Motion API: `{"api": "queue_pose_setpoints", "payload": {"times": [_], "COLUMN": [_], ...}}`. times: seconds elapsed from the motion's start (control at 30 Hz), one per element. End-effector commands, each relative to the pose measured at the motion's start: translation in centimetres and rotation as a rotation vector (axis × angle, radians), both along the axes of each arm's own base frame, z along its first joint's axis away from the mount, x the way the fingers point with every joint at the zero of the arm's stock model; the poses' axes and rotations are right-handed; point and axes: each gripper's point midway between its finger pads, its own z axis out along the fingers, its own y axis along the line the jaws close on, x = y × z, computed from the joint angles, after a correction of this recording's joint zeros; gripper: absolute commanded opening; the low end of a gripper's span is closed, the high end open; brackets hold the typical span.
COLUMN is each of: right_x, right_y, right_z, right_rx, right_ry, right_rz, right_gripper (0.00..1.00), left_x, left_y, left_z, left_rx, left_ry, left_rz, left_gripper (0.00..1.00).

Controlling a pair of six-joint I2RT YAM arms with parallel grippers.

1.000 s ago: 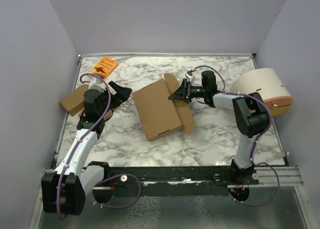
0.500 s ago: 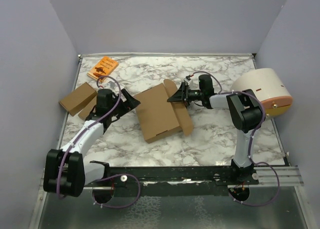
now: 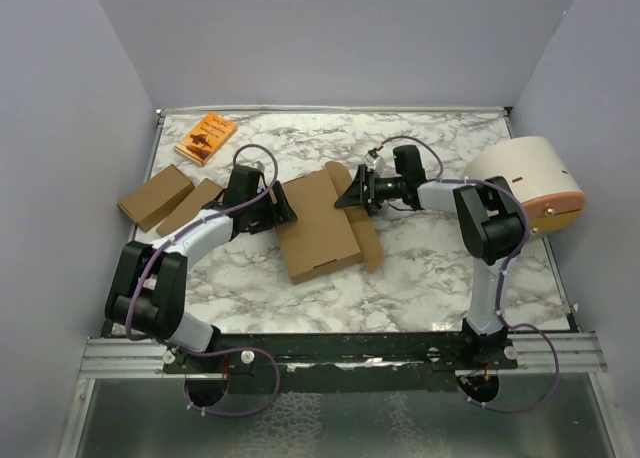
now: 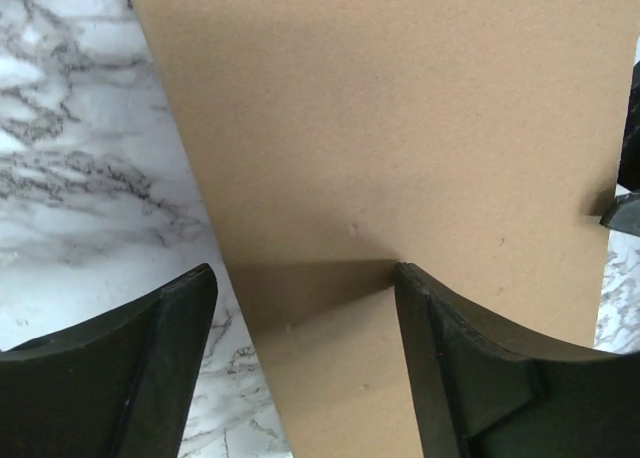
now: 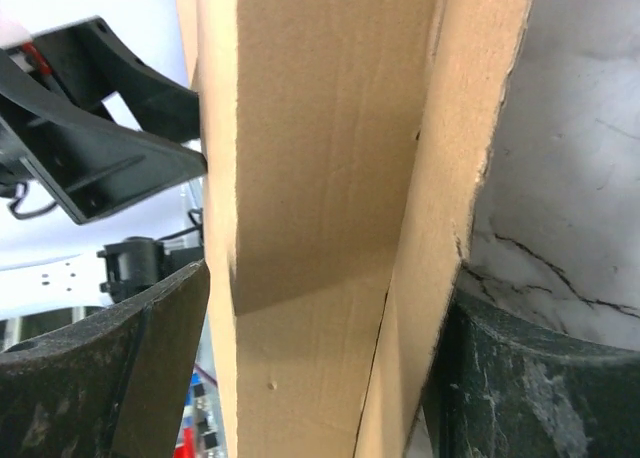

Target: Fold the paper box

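1. We see the paper box (image 3: 318,228) lying in the middle of the marble table (image 3: 430,268), folded mostly flat, one long flap along its right side;
2. The left gripper (image 3: 282,211) sits at its left edge, jaws wide; one finger is over marble, the other over cardboard;
3. The right gripper (image 3: 345,196) has the box's far right flap between its fingers; we cannot tell whether they pinch it.
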Motion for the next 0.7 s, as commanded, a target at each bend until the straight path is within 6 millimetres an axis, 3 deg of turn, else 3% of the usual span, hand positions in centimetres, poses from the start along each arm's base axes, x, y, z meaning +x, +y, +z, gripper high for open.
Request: {"api": "queue_pose_setpoints", "payload": {"times": [0.0, 0.07, 0.17, 0.37, 0.57, 0.67], "right_x": [0.8, 1.2, 2.0, 2.8, 3.8, 2.9], "right_y": [-0.4, -1.0, -2.3, -4.6, -6.9, -7.2], "right_z": [-0.6, -0.7, -1.0, -1.6, 1.2, 2.6], "right_rx": [-0.076, -0.105, -0.156, -0.273, -0.425, -0.42], "right_ry": [-0.097, -0.124, -0.172, -0.316, -0.655, -0.875], "right_rz": [0.03, 0.037, 0.047, 0.12, 0.219, 0.31], "right_gripper": [0.78, 0.83, 1.0, 0.99, 0.99, 0.99], "left_x": [1.3, 1.7, 2.4, 4.2, 6.2, 7.2], "left_y": [1.2, 1.4, 1.4, 1.4, 1.1, 0.9], "left_z": [-1.0, -1.3, -1.3, -1.5, -2.2, -2.2], "left_rx": [0.125, 0.156, 0.175, 0.225, 0.282, 0.31], "left_ry": [0.012, 0.023, 0.017, 0.025, 0.006, -0.029], "left_rz": [-0.024, -0.038, -0.053, -0.095, -0.19, -0.252], "left_gripper": [0.72, 0.72, 0.72, 0.72, 0.72, 0.71]}}
